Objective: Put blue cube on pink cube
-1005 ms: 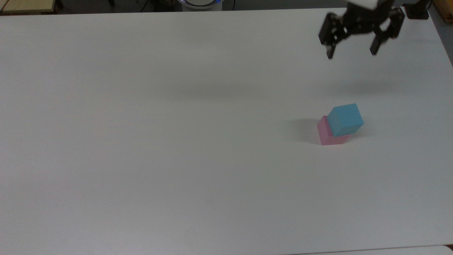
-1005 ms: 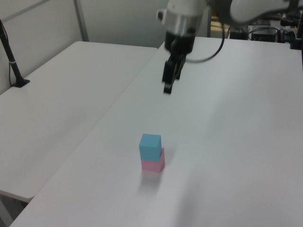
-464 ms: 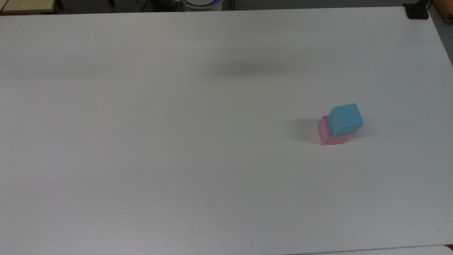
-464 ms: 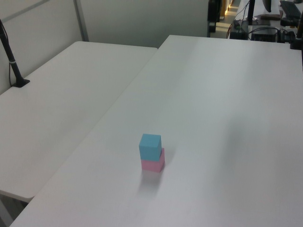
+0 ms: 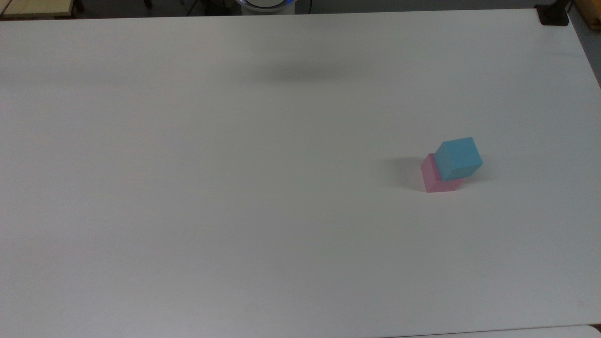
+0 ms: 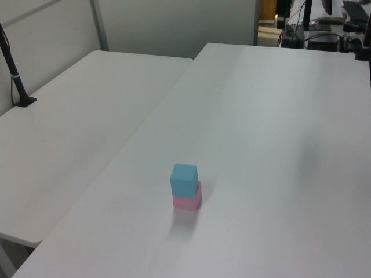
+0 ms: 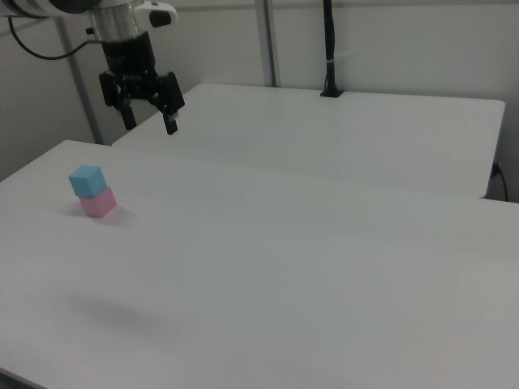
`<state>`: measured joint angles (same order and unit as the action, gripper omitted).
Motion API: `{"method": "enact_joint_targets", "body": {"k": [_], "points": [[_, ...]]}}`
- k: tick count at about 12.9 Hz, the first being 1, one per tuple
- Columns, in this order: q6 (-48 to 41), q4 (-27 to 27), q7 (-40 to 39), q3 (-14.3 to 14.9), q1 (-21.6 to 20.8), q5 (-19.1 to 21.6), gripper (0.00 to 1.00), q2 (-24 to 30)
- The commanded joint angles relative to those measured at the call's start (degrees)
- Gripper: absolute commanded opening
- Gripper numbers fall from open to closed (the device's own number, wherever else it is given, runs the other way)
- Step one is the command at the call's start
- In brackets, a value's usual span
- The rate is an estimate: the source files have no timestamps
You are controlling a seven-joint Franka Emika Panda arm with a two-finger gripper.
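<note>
Item: small light sky-blue cube (image 5: pixel 458 158), matte and foam-like, plain faces, crisp edges. It sits on top of a small pastel pink cube (image 5: pixel 429 177) of matching size and the same matte foam look. The stack is not flush: in the top view the blue cube is turned slightly and shifted toward the top view's right, leaving a strip of pink exposed on the top view's left and along the lower edge. In the left view the blue cube (image 6: pixel 184 179) overhangs the pink cube (image 6: pixel 188 202) a little toward the left view's left.

Location: both cubes stand on a broad white table (image 5: pixel 235 188), toward the top view's right, casting a soft shadow.

End effector (image 7: pixel 149 123): black, two-fingered, hanging in the air above the table, well apart from the stack, toward the right view's upper left; fingers spread apart, holding nothing.

Adjacent: second white table (image 6: pixel 75 116) alongside.
</note>
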<state>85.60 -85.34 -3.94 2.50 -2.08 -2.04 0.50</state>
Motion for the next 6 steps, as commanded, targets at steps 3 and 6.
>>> {"method": "enact_joint_targets", "body": {"k": [3, 6], "points": [[2.8, -4.6, 0.4, -0.6, 1.1, 0.4, 1.0, 1.6], [2.1, -4.3, 0.2, -0.6, 1.4, 0.4, 1.0, 1.5]]}}
